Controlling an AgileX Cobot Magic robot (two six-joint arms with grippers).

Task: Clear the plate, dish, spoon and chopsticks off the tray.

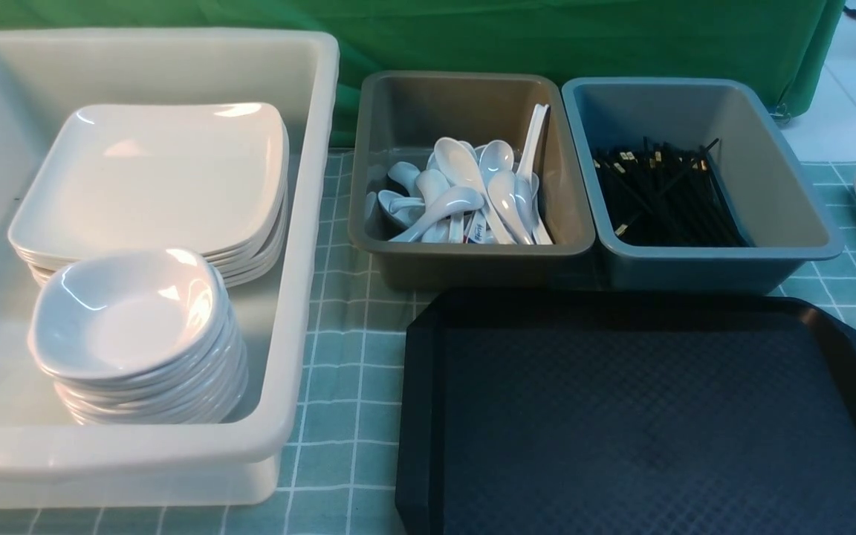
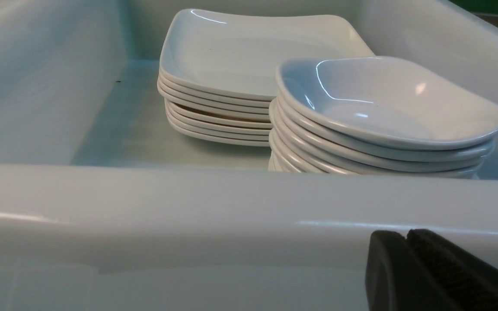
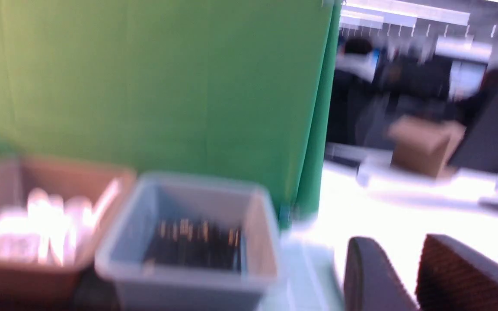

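**Tray bare, arms drawing clear**

The tray (image 1: 643, 416) fills the lower right of the front view with nothing on it. Plates (image 1: 153, 178) and small dishes (image 1: 134, 319) sit stacked in the white tub (image 1: 309, 223) at left; spoons (image 1: 465, 193) and chopsticks (image 1: 662, 193) fill the 2 bins at upper centre. The left gripper (image 2: 407, 242) is pressed together, empty, at the tub's near wall. The right gripper (image 3: 419, 259) shows a narrow gap, holding nothing. Judged done: retreat both arms slowly, avoiding bin rims.

Red and blue print on spoons (image 1: 472, 230) in grey bin (image 1: 376, 245), unreadable
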